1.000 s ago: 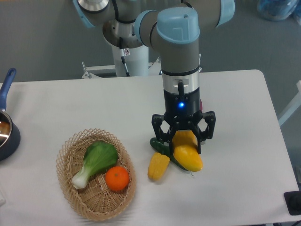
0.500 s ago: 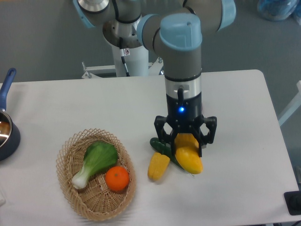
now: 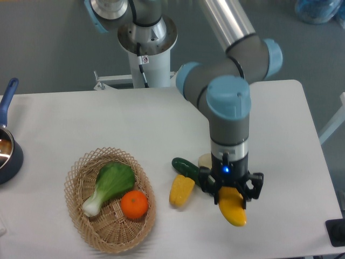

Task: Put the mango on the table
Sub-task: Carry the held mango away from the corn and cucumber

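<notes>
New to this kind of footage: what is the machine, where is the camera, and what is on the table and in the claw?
A single jointed robot arm, grey with light blue caps, reaches down over a white table. One fixed camera looks down at it from the front. At the arm's tip is a black two-finger gripper, closed around a yellow-orange mango near the table's front right. Whether the mango touches the table cannot be told. Beside it lie a ridged yellow vegetable and a dark green cucumber. To the left, a wicker basket holds a leafy green and a round orange. A dark pot with a blue handle sits at the far left edge.
</notes>
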